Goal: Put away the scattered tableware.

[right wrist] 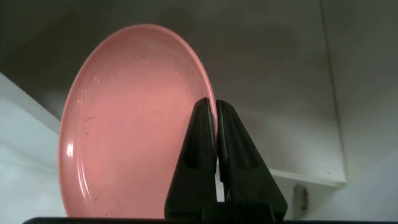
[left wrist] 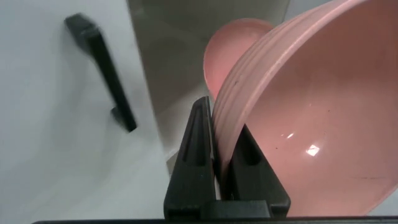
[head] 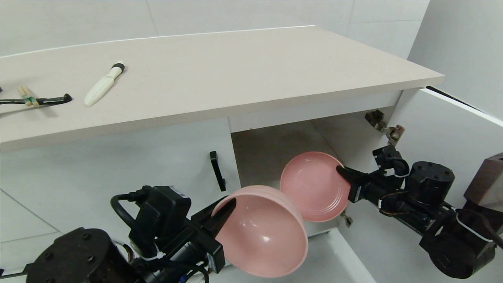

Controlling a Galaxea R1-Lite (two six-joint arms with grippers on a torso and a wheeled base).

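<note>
Pink bowl (head: 267, 236) is hanging in the clamped jaws of the left gripper (head: 230, 206), while the right gripper (head: 341, 169) is pinching the plate (head: 312, 186) on edge, nearer the cabinet (head: 271, 147) opening.

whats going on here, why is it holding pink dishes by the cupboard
The robot is putting tableware away. Its left gripper is clamped on the rim of a pink bowl, and its right gripper pinches the edge of a pink plate. Both are held in front of the open cabinet under the counter. A white utensil, a short wooden clip and a black cable-like thing lie on the counter.
</note>
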